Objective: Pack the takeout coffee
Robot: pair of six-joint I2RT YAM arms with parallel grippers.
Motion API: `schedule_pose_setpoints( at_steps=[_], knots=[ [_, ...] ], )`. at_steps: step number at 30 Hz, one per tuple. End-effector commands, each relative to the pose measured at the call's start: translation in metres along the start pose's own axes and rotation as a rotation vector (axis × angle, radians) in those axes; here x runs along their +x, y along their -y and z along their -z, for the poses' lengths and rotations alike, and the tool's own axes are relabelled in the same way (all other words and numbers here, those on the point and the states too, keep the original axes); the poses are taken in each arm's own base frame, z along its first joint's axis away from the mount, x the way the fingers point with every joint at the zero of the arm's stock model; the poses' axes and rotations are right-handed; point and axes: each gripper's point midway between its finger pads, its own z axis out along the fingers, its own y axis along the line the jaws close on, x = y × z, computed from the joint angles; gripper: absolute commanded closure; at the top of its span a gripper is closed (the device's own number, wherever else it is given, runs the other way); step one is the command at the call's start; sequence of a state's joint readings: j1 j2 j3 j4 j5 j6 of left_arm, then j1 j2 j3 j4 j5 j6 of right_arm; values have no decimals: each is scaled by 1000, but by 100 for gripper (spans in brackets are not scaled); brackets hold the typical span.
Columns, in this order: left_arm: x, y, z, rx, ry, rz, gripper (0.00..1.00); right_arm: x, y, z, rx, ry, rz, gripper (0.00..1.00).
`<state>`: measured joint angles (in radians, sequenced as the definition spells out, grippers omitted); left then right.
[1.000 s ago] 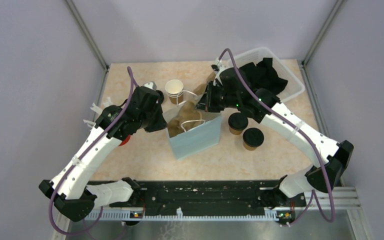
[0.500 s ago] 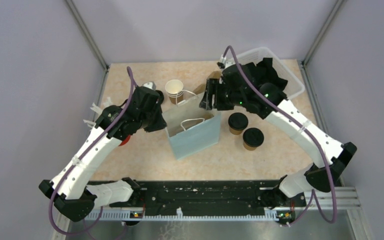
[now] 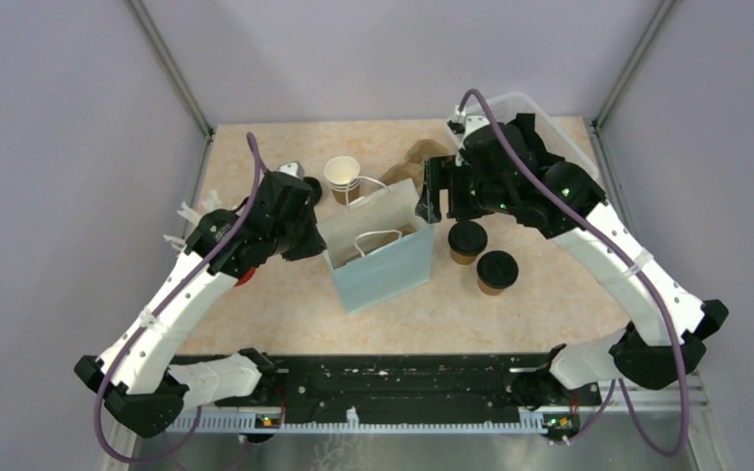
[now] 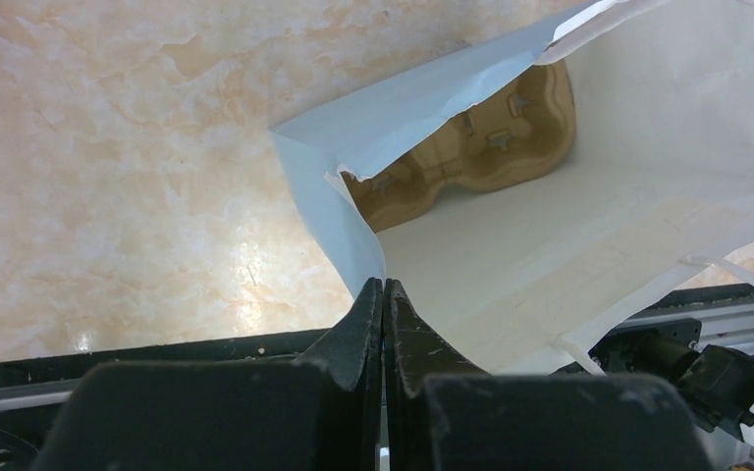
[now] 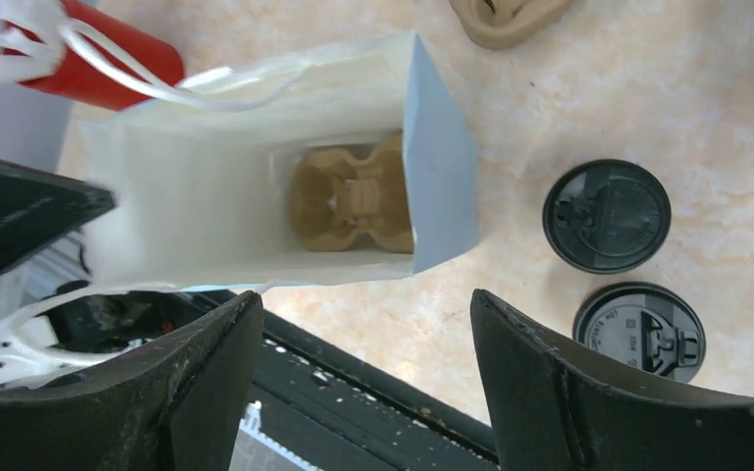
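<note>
1. Top external: far cup (image 3: pixel 467 240) and near cup (image 3: pixel 498 271), both lidded, stand just right of the paper bag (image 3: pixel 383 270).
2. Left gripper (image 4: pixel 384 294) pinches the bag's left rim.
3. Right gripper (image 5: pixel 358 319) gapes, seemingly above the bag; carrier (image 5: pixel 349 206) inside.

Left arm (image 3: pixel 172 304) is extended from lower left of the top view toward centre, wrist bent inward. Left gripper (image 4: pixel 384 294) is pressed fully together, pinched on paper bag (image 4: pixel 422 103) rim. Right arm (image 3: pixel 628 265) is arched from lower right to upper centre. Right gripper (image 5: pixel 363 299) is pointed downward, jaws spread wide, empty.
</note>
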<state>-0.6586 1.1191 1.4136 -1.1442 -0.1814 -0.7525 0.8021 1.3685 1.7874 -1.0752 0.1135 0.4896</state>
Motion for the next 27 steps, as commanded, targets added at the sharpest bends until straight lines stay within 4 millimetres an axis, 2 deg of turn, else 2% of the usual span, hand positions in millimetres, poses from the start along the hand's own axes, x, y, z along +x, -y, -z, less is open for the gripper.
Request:
schedule_pose_setpoints(
  at_steps=[1, 6, 8, 9, 10, 12, 15, 16, 17, 20, 22, 25, 27],
  knots=[
    [4, -8, 1, -27, -2, -10, 97, 6, 14, -16, 61, -8, 39, 22],
    [2, -5, 4, -15, 6, -9, 98, 1, 8, -45, 74, -26, 104, 21],
    [-1, -5, 6, -16, 13, -8, 100, 0, 12, -56, 135, -46, 154, 25],
    [-2, -5, 6, -17, 17, -7, 100, 0, 15, -61, 169, -58, 175, 30],
    [-4, -4, 7, -15, 23, -10, 100, -1, 16, -69, 200, -72, 196, 37],
    [-8, -4, 10, -14, 36, -15, 100, -4, 18, -72, 255, -82, 222, 64],
    [-17, -3, 17, -22, 65, -15, 100, -2, 11, -73, 293, -103, 277, 87],
    [-22, -2, 23, -23, 76, -19, 100, -3, 7, -68, 304, -106, 287, 96],
    [-27, 0, 27, -24, 82, -24, 100, 0, 6, -59, 325, -132, 300, 100],
    [-44, 4, 48, -28, 117, -21, 100, -12, -18, -32, 275, -109, 276, 100],
    [-50, 6, 60, -17, 131, -12, 100, -6, -31, -22, 208, -115, 221, 100],
    [-43, 5, 64, -7, 113, 42, 100, 14, -31, -27, 192, -175, 192, 100],
    [-24, -1, 49, -9, 75, 71, 100, 30, -23, -45, 213, -187, 207, 100]
  ],
)
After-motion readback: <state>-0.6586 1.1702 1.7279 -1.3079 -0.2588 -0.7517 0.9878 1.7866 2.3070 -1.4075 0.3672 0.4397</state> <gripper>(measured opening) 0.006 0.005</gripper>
